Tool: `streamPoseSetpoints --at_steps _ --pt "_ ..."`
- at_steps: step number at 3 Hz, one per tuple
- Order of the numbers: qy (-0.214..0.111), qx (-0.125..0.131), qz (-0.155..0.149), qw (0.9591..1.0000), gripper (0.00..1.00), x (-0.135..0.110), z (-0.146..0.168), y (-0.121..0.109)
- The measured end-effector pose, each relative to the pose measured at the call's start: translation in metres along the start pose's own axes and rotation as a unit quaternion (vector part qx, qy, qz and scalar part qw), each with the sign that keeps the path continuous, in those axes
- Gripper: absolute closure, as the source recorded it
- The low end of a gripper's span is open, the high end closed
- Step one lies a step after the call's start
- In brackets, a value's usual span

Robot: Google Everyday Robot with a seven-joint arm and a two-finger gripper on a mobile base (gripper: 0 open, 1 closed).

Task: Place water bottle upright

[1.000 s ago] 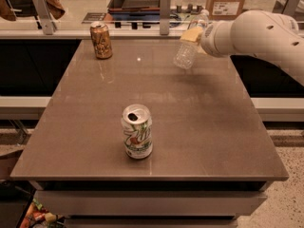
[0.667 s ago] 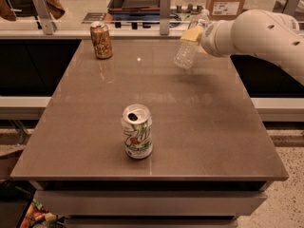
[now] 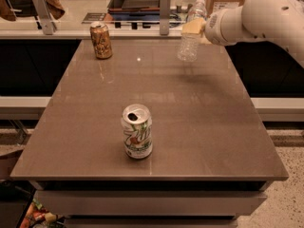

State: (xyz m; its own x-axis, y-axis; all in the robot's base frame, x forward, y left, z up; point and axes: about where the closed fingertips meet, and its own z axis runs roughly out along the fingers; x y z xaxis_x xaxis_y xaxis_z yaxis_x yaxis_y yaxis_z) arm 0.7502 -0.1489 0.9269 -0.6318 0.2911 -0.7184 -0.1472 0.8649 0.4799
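The water bottle (image 3: 190, 37) is a small clear ribbed bottle with a white cap. It hangs nearly upright, slightly tilted, above the far right part of the brown table (image 3: 199, 122). My gripper (image 3: 194, 26) comes in from the right on the white arm and is shut on the bottle's upper part, its tan finger pad across the bottle. The bottle's base is clear of the table top.
A white-green soda can (image 3: 137, 131) stands near the table's front middle. A gold-brown soda can (image 3: 101, 40) stands at the far left corner. A counter with posts (image 3: 165, 13) and a tray lies behind the table.
The arm has lifted the bottle and brought it more upright; its base now hangs above the table. The cans have not moved.
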Motion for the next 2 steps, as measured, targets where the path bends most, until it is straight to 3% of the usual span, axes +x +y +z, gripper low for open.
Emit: streamPoseSetpoints --at_steps 1,2 --pt "0.011 -0.024 -0.065 0.9975 1.0 -0.0223 -0.0072 0.0058" --pt "0.016 -0.057 -0.116 0.9915 1.0 -0.0302 -0.0139 0.0083"
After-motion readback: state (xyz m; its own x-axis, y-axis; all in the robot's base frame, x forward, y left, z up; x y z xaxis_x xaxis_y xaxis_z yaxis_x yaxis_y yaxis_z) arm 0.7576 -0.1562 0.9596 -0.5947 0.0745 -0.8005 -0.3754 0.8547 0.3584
